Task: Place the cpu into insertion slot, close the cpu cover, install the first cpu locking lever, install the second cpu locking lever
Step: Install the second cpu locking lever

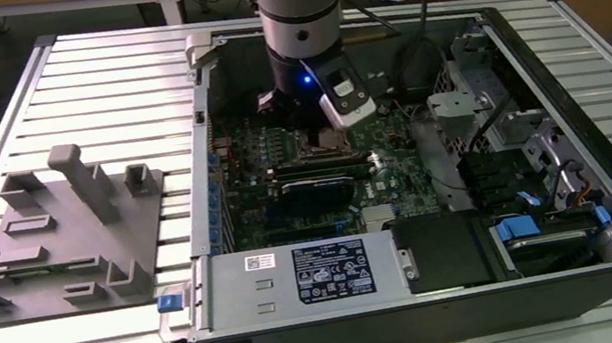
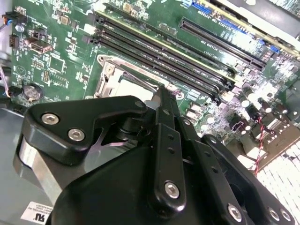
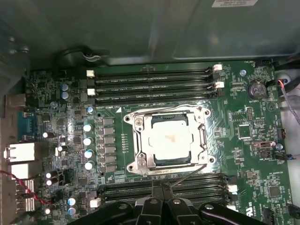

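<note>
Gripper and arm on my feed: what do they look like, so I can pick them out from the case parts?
The arm is a thick silver-grey tube with a dark band and a small blue light low on the wrist, beside a white-and-grey module. The gripper is matte black: flat bar linkages joined by silver screws, narrowing to slim black fingers. A silver ring sits behind its body.

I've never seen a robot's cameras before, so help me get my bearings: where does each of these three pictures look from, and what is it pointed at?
Exterior view: off the arm, above, looking down at the open computer case on a slatted table; the arm's grey column shows.
First wrist view: rides the arm, faces straight onto the motherboard, centred on the cpu in the insertion slot; the hand shows.
Second wrist view: rides the arm, looks slantwise across the board past the hand's black linkage.
Shared: both wrist views show the slot and long memory slots.
</note>
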`<action>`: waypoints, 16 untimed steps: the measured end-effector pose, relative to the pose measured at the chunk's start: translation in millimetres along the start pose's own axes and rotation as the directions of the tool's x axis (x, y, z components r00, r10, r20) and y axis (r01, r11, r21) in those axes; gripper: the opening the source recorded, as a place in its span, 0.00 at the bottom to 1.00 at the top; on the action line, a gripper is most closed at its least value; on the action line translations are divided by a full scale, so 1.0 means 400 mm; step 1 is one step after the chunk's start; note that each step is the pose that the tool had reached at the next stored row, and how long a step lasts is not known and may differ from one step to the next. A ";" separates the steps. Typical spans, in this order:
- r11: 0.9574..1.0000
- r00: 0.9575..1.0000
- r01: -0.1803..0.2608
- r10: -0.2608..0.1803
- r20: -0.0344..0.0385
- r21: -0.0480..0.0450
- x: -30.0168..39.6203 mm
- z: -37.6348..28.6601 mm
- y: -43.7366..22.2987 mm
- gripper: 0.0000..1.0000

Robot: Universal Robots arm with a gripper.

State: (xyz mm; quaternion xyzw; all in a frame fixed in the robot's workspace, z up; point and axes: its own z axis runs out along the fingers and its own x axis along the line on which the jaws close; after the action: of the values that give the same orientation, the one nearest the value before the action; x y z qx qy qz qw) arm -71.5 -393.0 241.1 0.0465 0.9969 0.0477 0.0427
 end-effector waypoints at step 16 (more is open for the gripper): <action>1.000 1.000 -0.002 0.002 0.000 0.000 0.039 0.035 -0.022 0.11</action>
State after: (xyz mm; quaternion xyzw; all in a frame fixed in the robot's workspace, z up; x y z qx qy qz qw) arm -86.4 -398.8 225.1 0.0477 0.9968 0.0477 0.0428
